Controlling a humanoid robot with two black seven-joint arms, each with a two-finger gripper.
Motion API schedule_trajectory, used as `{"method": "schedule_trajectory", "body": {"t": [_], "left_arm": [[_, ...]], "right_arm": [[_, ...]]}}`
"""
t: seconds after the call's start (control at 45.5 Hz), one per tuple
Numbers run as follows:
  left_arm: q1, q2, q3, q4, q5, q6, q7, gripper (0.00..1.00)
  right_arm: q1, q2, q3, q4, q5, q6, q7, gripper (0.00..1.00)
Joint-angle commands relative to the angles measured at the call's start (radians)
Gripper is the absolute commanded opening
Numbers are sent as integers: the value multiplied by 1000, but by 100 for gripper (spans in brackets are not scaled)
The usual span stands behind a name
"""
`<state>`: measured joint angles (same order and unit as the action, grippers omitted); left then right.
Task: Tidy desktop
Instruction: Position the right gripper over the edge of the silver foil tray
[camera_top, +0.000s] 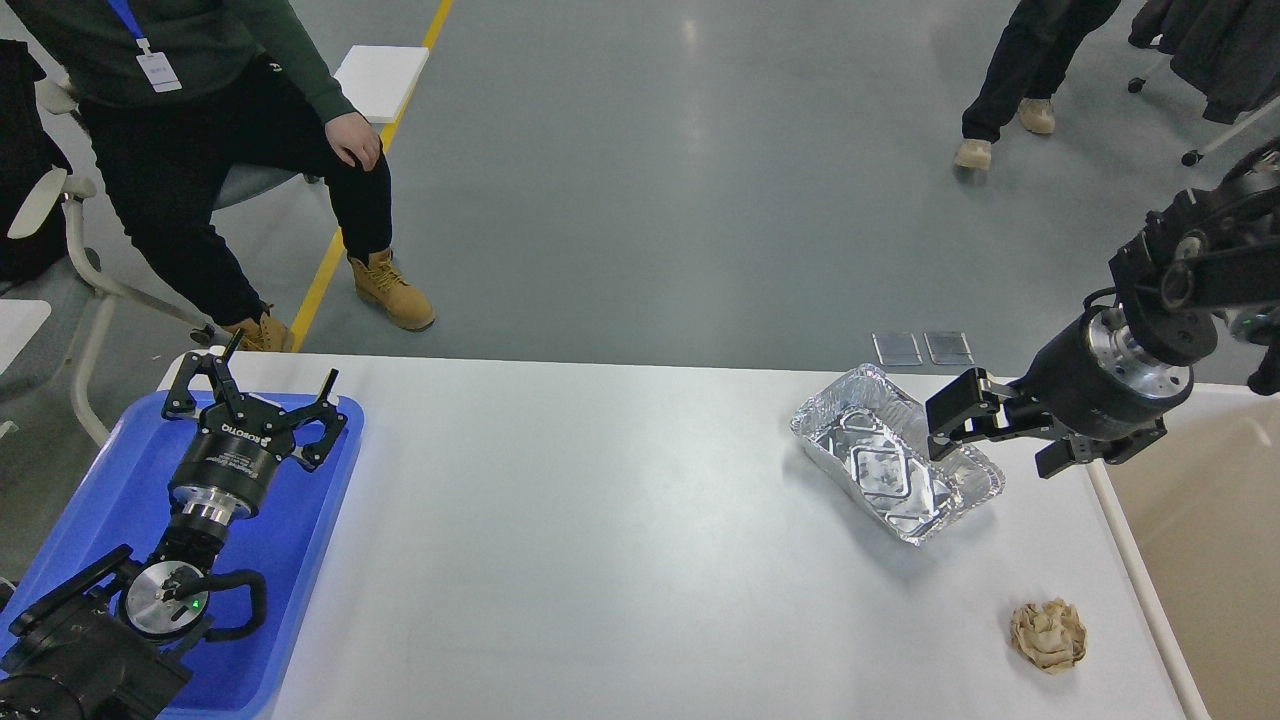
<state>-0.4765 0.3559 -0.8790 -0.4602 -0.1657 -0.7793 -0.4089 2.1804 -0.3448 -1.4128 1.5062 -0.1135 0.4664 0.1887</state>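
Head view looks down on the white worktop (600, 540), which fills most of the lower frame and is the thing being tidied. Only two loose bits sit on it, both toward the right end: an empty foil tray (880, 470) lying at an angle, and a crumpled brown paper ball (1048, 634) well apart from it, nearer the front edge.

Right pincer (965, 420) comes in from the right side and is held open, lined up in this view with the tray's far-right rim. It isn't pinching the foil, but the fingers are dark and seen side-on, so I honestly can't tell how high it is or how close to the rim. My guess is the rim is the obvious place to grab, since thin foil walls give something to bite on.

Beige bin (1200, 520) is just past the worktop's right edge, so both scraps are on the handy side for dumping. Probably why the right arm is doing this job.

Left pincer (255, 395) has its fingers spread wide, holding nothing, and hovers over the blue tray (300, 560) at the left end. It seems parked out of the way.
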Motion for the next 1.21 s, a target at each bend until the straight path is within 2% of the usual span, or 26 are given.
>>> {"method": "schedule_trajectory", "body": {"t": [0.0, 1.186], "left_arm": [[1, 0, 0, 0, 0, 0, -1, 99], [-1, 0, 0, -2, 0, 0, 1, 99]], "right_arm": [[2, 0, 0, 0, 0, -2, 0, 100], [-11, -3, 21, -31, -5, -12, 2, 100]]}}
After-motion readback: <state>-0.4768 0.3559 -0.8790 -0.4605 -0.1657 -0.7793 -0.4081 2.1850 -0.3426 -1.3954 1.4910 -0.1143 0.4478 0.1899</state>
